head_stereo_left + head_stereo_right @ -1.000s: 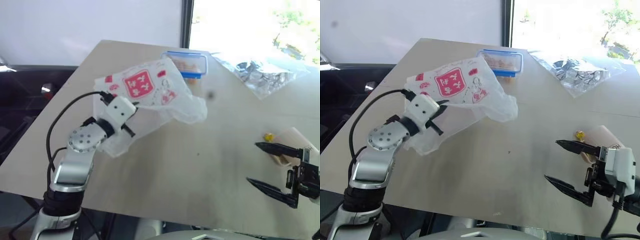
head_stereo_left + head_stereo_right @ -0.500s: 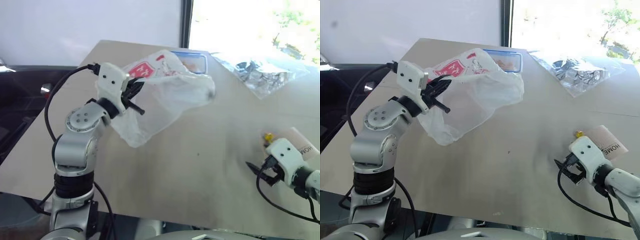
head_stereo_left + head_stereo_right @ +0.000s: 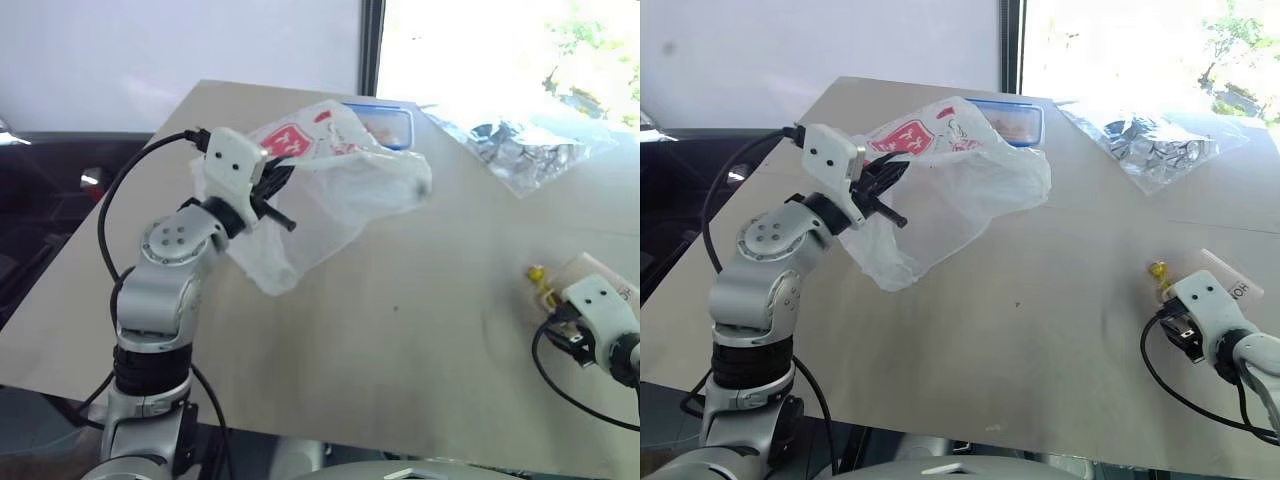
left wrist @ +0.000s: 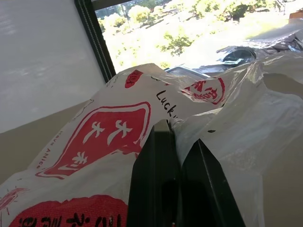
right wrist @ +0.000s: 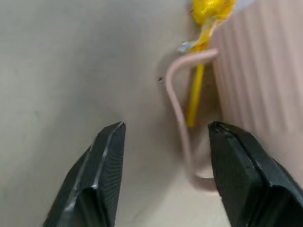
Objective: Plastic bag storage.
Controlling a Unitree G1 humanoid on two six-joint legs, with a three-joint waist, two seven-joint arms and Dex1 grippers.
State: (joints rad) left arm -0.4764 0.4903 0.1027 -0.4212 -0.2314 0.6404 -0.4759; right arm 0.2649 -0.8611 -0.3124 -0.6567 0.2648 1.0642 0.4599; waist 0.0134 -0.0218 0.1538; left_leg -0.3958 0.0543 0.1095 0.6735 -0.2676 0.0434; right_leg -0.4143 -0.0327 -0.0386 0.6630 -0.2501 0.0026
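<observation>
The plastic bag (image 3: 340, 190) is thin, translucent white, with a red square logo (image 4: 102, 137) and red ovals. It hangs above the table at the left, bunched and drooping down toward the tabletop. My left gripper (image 4: 174, 126) is shut on a fold of the plastic bag near the logo, and its black fingers (image 3: 272, 188) press into the plastic. My right gripper (image 5: 166, 131) is open, pointing down at the table by the right edge. A thin pink cup handle lies on the table between its fingers.
A pink ribbed cup (image 5: 255, 80) and a yellow-wrapped sweet on a stick (image 5: 208, 9) lie beside the right gripper. A blue-rimmed clear food box (image 3: 392, 122) sits behind the bag. Crinkled clear wrap (image 3: 530, 145) lies at the far right. The tan table (image 3: 400, 330) has bare room in its middle.
My left gripper has lifted the bag off the table and rolled. My right gripper has swung from level to pointing down, moved right, and its fingers have narrowed.
</observation>
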